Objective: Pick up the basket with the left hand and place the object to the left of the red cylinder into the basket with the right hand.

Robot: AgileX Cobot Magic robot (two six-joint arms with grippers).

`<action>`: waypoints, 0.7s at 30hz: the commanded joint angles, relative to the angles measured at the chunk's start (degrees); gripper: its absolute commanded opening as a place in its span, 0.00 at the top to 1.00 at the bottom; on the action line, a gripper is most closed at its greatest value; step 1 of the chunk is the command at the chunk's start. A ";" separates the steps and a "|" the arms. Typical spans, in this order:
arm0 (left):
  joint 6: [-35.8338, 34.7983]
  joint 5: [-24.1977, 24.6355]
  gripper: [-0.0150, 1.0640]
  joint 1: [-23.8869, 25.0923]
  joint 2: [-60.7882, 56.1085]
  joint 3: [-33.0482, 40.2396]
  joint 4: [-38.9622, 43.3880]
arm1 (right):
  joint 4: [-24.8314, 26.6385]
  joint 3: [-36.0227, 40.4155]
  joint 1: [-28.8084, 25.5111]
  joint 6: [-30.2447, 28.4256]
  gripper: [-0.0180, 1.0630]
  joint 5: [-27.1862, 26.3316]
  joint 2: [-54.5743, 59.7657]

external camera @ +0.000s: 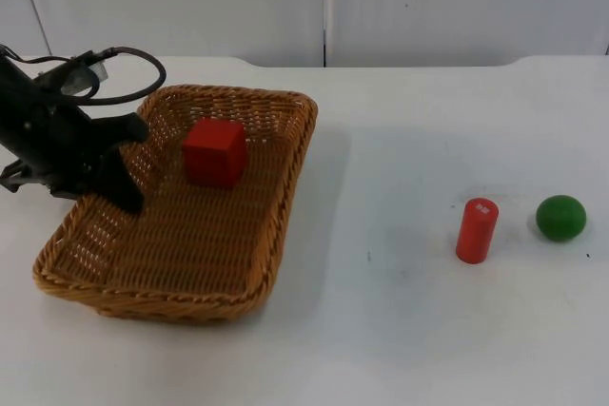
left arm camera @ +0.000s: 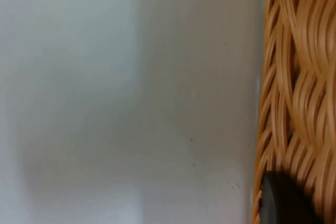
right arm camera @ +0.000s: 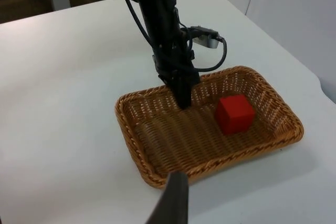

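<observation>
At the table's left, my left gripper point(external camera: 119, 173) pinched the basket point(external camera: 219, 273) by its left rim, which lay flat with the red cube point(external camera: 215, 152) inside. Rightward stood the red cylinder point(external camera: 476, 230); my right gripper point(right arm camera: 173, 203) waited above, fingers unreadable.

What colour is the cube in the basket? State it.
Red; the cube in the basket shows best in the top view.

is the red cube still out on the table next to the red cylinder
No, the red cube sits inside the basket, far from the red cylinder, which stands beside the green ball.
</observation>
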 commanded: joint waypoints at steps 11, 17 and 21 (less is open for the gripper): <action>2.72 -4.71 0.99 0.28 -0.08 -0.40 0.17 | -0.21 0.02 -0.18 -0.50 0.29 -0.29 -0.37; 2.72 -6.24 0.99 0.28 -0.08 -0.40 0.31 | -0.21 0.02 -0.18 -0.50 0.29 -0.29 -0.37; 2.72 -6.44 0.99 0.28 -0.08 -0.40 0.31 | -0.21 0.02 -0.18 -0.50 0.29 -0.29 -0.37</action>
